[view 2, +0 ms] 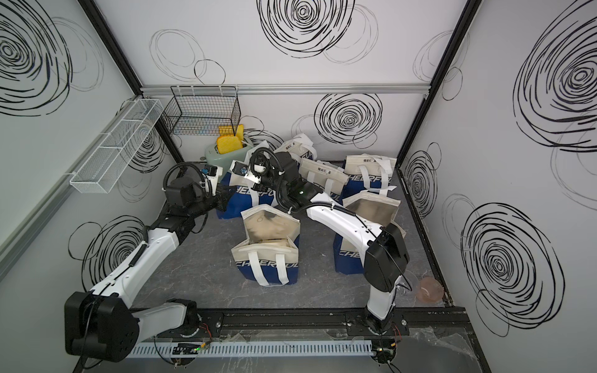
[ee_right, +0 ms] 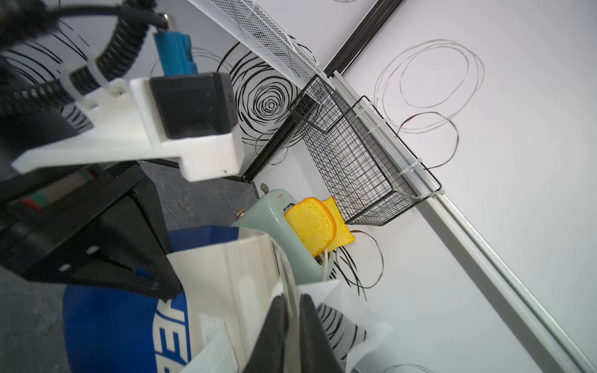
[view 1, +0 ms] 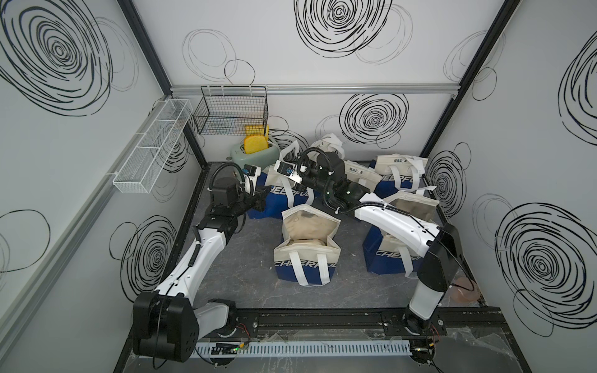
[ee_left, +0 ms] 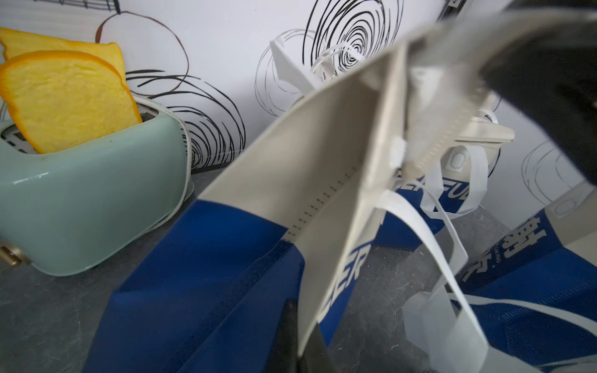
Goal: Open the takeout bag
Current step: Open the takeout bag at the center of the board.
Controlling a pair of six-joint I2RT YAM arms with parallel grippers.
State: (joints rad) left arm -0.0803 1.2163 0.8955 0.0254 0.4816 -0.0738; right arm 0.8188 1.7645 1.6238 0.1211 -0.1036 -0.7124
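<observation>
In both top views, the blue-and-cream non-woven takeout bag [view 1: 284,193] with white strap handles stood at the back left of the grey tabletop [view 1: 252,284], just beside the mint-green toaster [view 1: 271,158]. The left gripper [view 1: 259,201] met it from the side and the right gripper [view 1: 295,186] from above, probably so that 1 could anchor it while the other peeled the mouth apart. Nearer the front, an open bag [view 2: 268,232] of the same make showed only a brownish lining. Whether it held anything could not be told.

In the left wrist view, the left gripper's fingers [ee_left: 287,326] were pressed together on the takeout bag's cream side panel, steadying it. The toaster held 2 yellow foam toast slices [ee_left: 64,97].

In the right wrist view, the right gripper's fingers [ee_right: 268,339] stood almost together, pinching a thin cream edge of the bag's lip. A black wire basket [ee_right: 365,168] hung on the wall, its contents unclear.
</observation>
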